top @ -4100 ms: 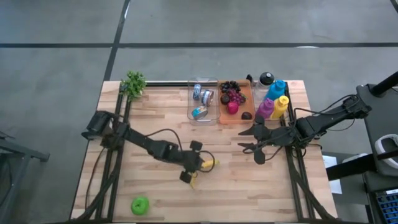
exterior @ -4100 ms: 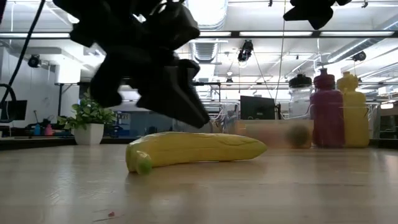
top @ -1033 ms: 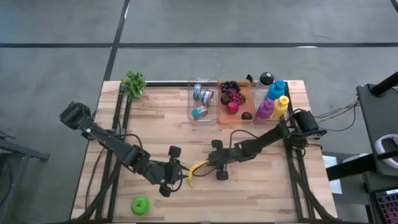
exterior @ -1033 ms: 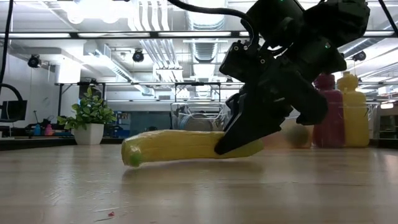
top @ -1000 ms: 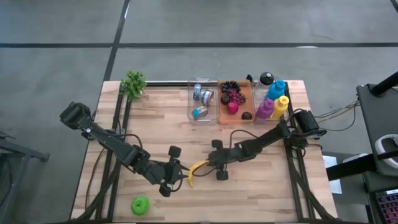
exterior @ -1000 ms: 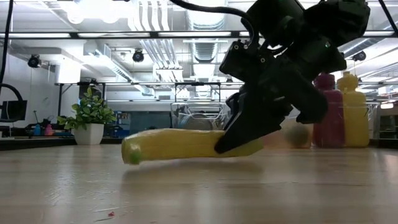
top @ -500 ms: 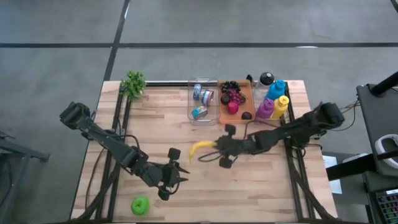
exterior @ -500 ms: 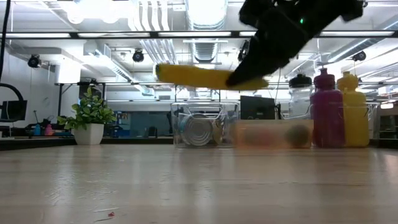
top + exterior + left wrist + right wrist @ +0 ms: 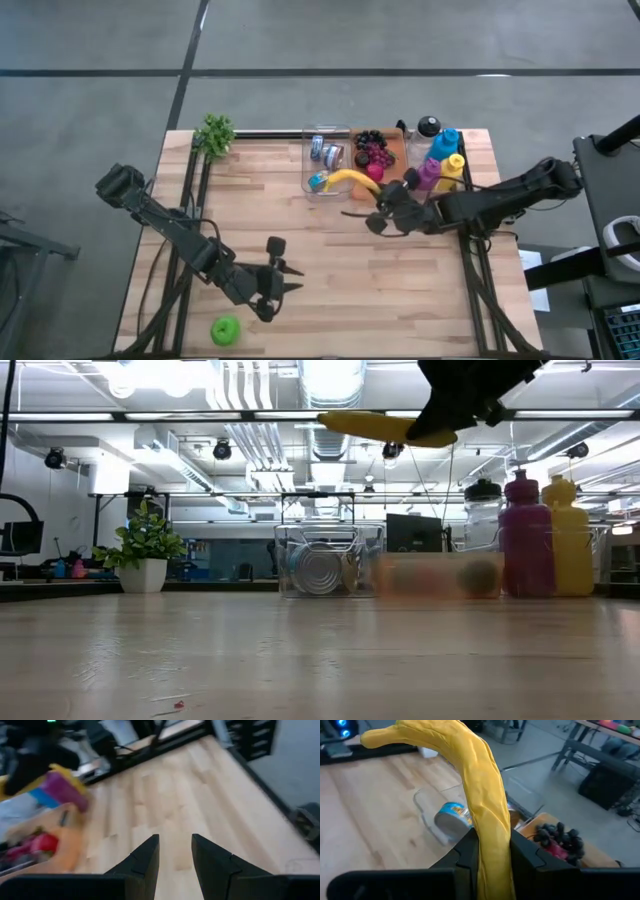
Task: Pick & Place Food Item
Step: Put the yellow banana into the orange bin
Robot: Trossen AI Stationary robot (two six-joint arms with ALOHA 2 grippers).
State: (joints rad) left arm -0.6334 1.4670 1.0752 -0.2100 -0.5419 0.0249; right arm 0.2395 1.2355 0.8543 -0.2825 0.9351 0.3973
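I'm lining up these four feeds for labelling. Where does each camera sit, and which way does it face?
High view: above the table, straight down; both arms, right gripper carrying the banana.
Low view: table-top height, facing the room; banana overhead, clear bin behind.
Left wrist view: on the left arm, over bare wood; its own fingers open.
Right wrist view: on the right arm; fingers clamp the banana above the orange tray.
Shared: banana in high, low and right wrist views.

On the surface point(image 9: 250, 210), the plant point(image 9: 214, 133) stands at the back left, bin point(image 9: 326, 160), tray point(image 9: 378, 165) and bottles point(image 9: 441, 160) line the back right, the banana point(image 9: 345, 179) hangs over bin and tray, and the apple point(image 9: 226, 329) lies front left.
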